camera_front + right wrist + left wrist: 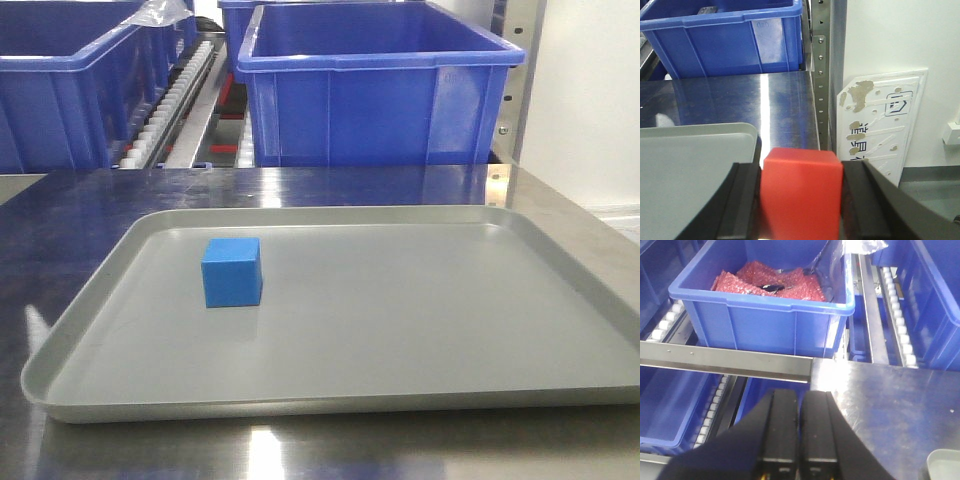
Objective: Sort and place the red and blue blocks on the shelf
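Note:
A bright blue block [231, 271] sits on the left part of a shallow grey tray [420, 330] in the front view; no gripper shows in that view. In the right wrist view my right gripper [801, 172] is shut on the red block [801, 192], which fills the space between both black fingers, above the tray's right edge [695, 165]. In the left wrist view my left gripper [800, 405] is slightly open with nothing in it, its fingers close together, over the table's left end facing the shelf [725, 360] and its rail.
Large blue bins [375, 85] stand on the shelf's white roller tracks [180, 95] behind the steel tabletop [300, 185]. One bin [765, 305] holds red bubble-wrap bags. A perforated steel upright [821, 75] and a white wall stand to the right.

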